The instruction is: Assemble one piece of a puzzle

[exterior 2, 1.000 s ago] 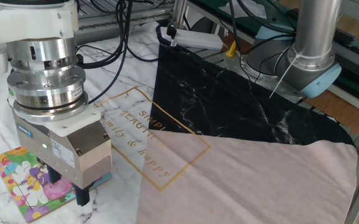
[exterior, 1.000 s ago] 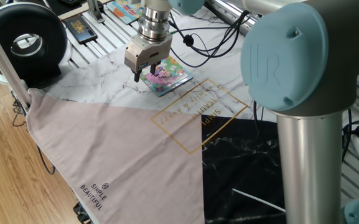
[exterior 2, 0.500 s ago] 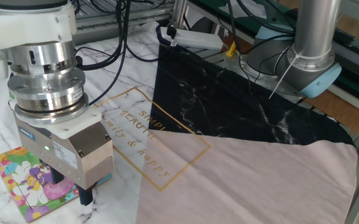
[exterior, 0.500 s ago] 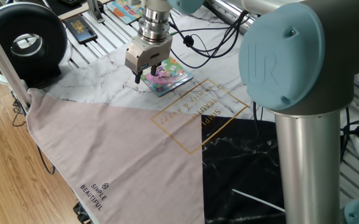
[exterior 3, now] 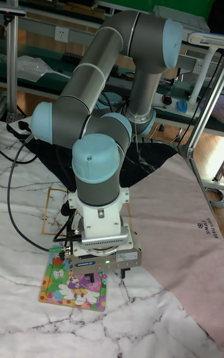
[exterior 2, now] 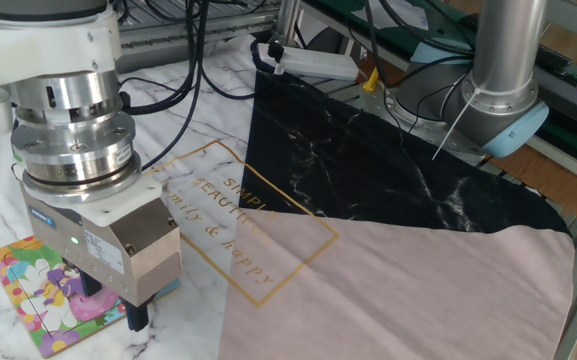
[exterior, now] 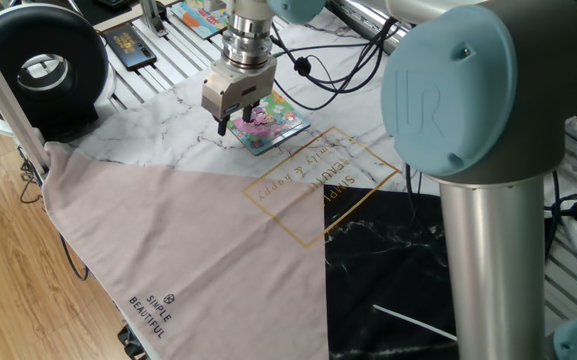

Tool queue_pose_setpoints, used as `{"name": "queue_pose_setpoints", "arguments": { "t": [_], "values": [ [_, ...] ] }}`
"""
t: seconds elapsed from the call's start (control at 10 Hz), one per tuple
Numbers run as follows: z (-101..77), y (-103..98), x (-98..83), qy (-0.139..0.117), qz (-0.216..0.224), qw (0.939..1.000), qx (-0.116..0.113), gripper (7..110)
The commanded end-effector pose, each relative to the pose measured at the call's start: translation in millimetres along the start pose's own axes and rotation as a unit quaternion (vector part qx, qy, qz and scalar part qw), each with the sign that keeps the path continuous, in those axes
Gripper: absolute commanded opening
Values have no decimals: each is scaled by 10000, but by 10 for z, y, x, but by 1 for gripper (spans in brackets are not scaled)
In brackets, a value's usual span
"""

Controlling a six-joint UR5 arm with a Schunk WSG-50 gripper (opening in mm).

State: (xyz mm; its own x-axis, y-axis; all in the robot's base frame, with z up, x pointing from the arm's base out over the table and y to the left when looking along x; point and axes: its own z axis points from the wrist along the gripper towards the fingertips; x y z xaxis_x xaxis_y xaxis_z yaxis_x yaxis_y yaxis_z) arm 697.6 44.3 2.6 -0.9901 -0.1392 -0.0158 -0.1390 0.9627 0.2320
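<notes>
The arm stands bent over the tabletop (exterior: 168,110), its hand (exterior 2: 108,305) pointing straight down onto the puzzle (exterior 2: 28,290). The fingers are open above the puzzle, holding nothing. The puzzle's left half lies uncovered; pink cloth (exterior: 188,240) spreads nearby.

Table (exterior: 168,110): covered by a cloth in white marble, pink and black marble sections.
Cloth (exterior: 198,250): gold-framed lettering is printed at the centre; "SIMPLE BEAUTIFUL" is printed near the pink edge.
Puzzle (exterior: 273,122): laid flat on the white marble section.
Cable (exterior 2: 193,85): black, trailed across the white section.
</notes>
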Motion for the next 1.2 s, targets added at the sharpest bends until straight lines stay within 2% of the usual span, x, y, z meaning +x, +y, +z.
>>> {"name": "queue_pose_setpoints", "arguments": {
  "t": [0.0,1.1],
  "values": [
    [-7,10,-28,-39,3,10000,-48,66],
    [29,-18,-58,-49,11,10000,-8,66]
  ]
}}
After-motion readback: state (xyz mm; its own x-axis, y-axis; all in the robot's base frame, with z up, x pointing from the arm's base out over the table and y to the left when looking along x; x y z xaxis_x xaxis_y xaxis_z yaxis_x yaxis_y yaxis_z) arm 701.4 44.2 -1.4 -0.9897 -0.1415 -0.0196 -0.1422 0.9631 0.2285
